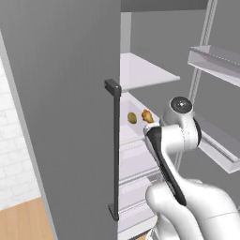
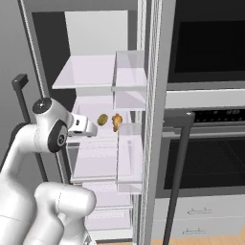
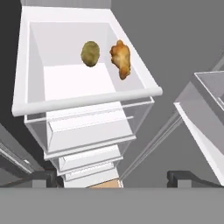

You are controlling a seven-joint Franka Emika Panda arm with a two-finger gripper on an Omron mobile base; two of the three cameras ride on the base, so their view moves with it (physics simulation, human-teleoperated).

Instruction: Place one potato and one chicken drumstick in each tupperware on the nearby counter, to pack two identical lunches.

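Fridge shelf (image 3: 78,81), 1 potato (image 3: 90,54), 1 drumstick (image 3: 121,58), side by side

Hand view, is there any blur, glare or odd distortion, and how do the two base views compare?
Hand view: sharp and evenly lit, no glare; the fridge shelf tapers strongly with perspective, and the potato and drumstick cast almost no shadow. Left base view: flat grey door, soft shading. Right base view: the clear door bins look hazy, not blurred.

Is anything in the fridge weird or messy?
Nothing is spilled or broken. The one odd thing: a potato and a chicken drumstick lie bare on the white fridge shelf, side by side near its middle, with no plate or wrap. The fridge door is open.
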